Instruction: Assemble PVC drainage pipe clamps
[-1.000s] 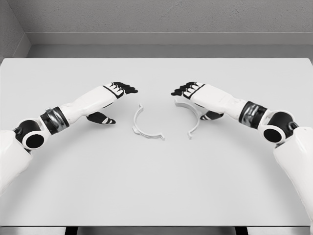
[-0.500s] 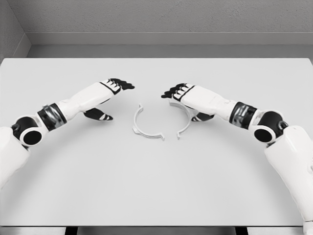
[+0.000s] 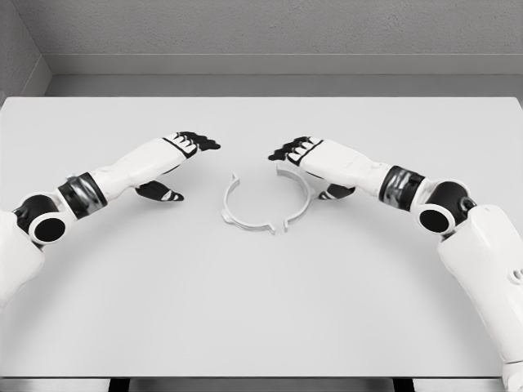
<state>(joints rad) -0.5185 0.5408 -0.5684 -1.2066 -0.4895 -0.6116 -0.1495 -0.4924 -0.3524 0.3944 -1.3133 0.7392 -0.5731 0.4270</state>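
Right at the middle of the tabletop [image 3: 261, 310] lie the two clamp halves, both thin pale arcs flat on the surface. My left half [image 3: 239, 214] curves like an open C with its hollow toward the right, one small lug at its upper tip and another flat lug at its lower end. My right half [image 3: 299, 198] mirrors it, hollow toward the left, and its lower tip sits just beside the left half's lower lug; I cannot tell whether they touch. At the top the two tips stand apart, so the ring shows a gap on the far side.

My right hand [image 3: 304, 153] is over the upper part of the right half, palm down, dark fingers stretched out toward the left and the thumb tucked low behind the arc. Whether any finger presses on the plastic I cannot tell; nothing is gripped, and the fingers are loosely extended, not curled.

My left hand [image 3: 186, 145] hovers to the left of the left half, near it but apart from it, fingers extended toward the right and the thumb hanging down close to the surface. It holds nothing.

Both forearms come in from the lower corners, white with dark wrist bands. Beyond the far edge of the tabletop runs a grey wall [image 3: 270, 28].
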